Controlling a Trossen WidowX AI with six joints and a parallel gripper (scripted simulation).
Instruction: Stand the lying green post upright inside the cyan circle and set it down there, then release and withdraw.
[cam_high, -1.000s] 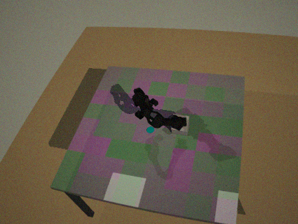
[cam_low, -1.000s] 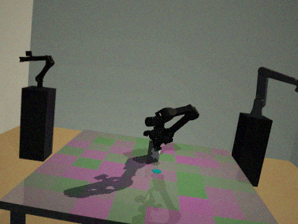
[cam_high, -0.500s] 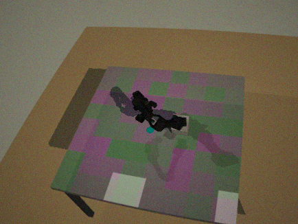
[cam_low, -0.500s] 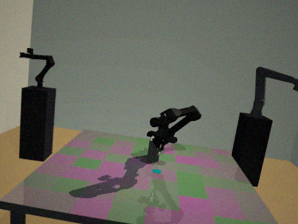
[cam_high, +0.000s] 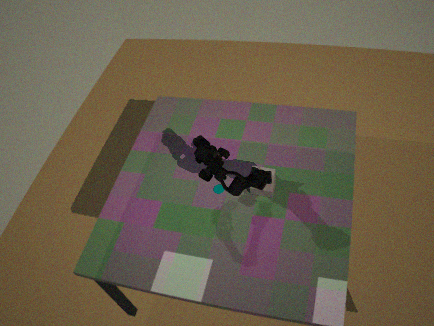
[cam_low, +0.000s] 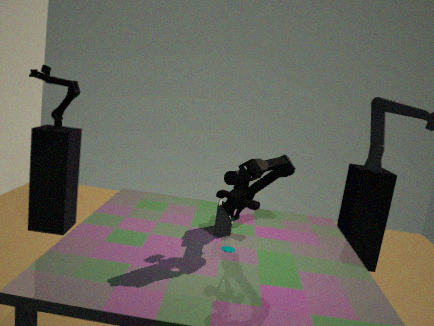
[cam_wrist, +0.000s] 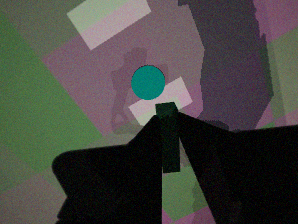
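Observation:
The green post (cam_wrist: 171, 150) looks very dark and is held between the fingertips, its end face toward the top of the wrist view. Its exact tilt is hard to tell. My gripper (cam_wrist: 167, 118) (cam_low: 234, 216) is shut on it, above the table. In the top view the dark arm hides the fingers and the post. The cyan circle (cam_high: 218, 189) (cam_low: 228, 249) (cam_wrist: 148, 82) lies flat on the table, fully visible. In the wrist view it is above and slightly left of the post's end, with a gap between them.
The patchwork table top (cam_high: 185, 220) (cam_low: 280, 267) carries dark arm shadows and pale patches. My arm's base (cam_high: 261, 178) stands just right of the circle in the top view. Two other arms on black pedestals (cam_low: 54, 180) (cam_low: 366, 215) stand beyond the table's sides.

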